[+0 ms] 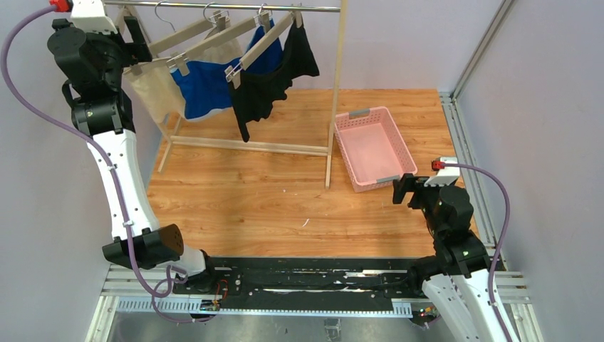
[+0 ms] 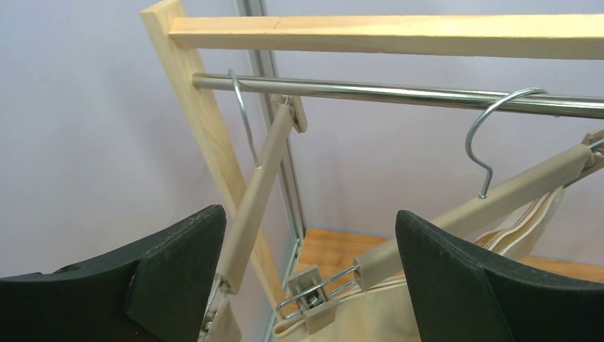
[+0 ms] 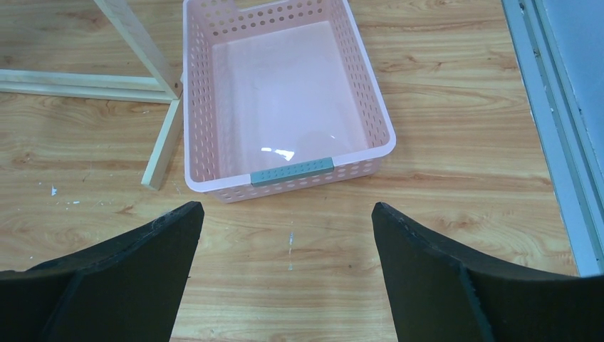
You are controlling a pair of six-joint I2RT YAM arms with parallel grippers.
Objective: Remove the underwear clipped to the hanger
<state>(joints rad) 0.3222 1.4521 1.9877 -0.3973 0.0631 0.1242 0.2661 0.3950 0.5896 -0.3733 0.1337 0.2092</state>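
Left jaws: spread wide, empty, raised just beneath the left end of the rail (image 1: pixel 228 7), with a clip (image 2: pixel 313 292) on cream cloth showing between them, untouched. Below the rail, left to right: cream-beige underwear (image 1: pixel 153 89), blue underwear (image 1: pixel 203 89), black underwear (image 1: pixel 267 89), each clipped to its own hanger (image 1: pixel 181 34) hooked over the rail. Beyond the rail's right end and below it, on the counter (image 1: pixel 249 192): pink basket (image 1: pixel 372 148). Right jaws: spread wide, empty, well right of the rail and far below it.
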